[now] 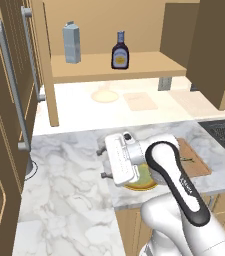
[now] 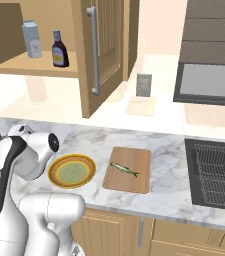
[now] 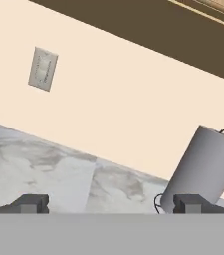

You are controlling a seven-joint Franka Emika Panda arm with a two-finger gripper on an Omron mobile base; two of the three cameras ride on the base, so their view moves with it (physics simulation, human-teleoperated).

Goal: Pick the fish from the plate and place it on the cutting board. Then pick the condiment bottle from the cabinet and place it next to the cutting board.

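Observation:
The small silvery-green fish (image 2: 124, 169) lies on the wooden cutting board (image 2: 134, 182), also seen as a thin shape (image 1: 186, 160) on the board (image 1: 196, 162) behind my arm. To the board's left sits the orange-rimmed plate (image 2: 72, 171), half hidden under my arm in the left base view (image 1: 143, 185). On the open tan cabinet's shelf (image 1: 144, 65) stands the dark condiment bottle (image 1: 120, 51) (image 2: 60, 49). My gripper (image 1: 103, 164) hovers over the counter left of the plate, pointing left, open and holding nothing. In the hand view the gripper (image 3: 111, 205) has its fingertips (image 3: 31, 204) spread wide.
A grey-blue carton (image 1: 71, 42) (image 2: 32, 39) stands left of the bottle. The cabinet door (image 2: 109, 50) hangs open. A dark cupboard with grey handles (image 1: 6, 65) lines the left. A sink (image 2: 214, 172) lies right of the board. A grey cylinder (image 3: 203, 169) stands ahead of the hand.

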